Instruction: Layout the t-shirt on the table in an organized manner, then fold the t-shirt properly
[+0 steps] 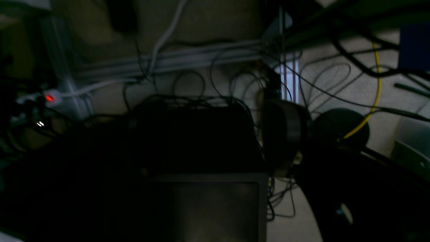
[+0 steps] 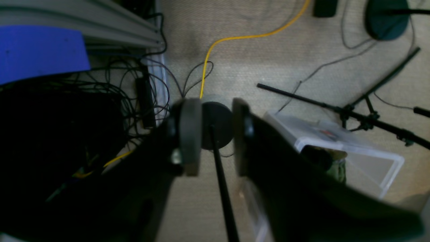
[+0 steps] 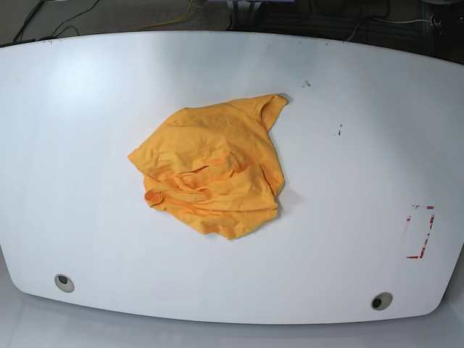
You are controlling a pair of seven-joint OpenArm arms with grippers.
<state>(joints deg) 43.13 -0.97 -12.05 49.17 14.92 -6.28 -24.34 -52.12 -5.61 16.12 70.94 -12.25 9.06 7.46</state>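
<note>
On the near edge of the white desk (image 3: 87,239) sit two round grey grommets (image 3: 64,282), one at each corner; a red tape outline (image 3: 420,232) lies near the right edge; the t-shirt (image 3: 214,165) lies crumpled in a heap at the desk's middle, one sleeve pointing far-right, no arm near it; the right gripper (image 2: 216,134) hangs over the carpet floor (image 2: 268,60), jaws apart, holding nothing; the left gripper (image 1: 285,134) is too dark to tell.

Glossy white table (image 3: 87,109), crumpled orange-yellow t-shirt (image 3: 210,170) near its middle, red tape outline (image 3: 421,232) at right edge
</note>
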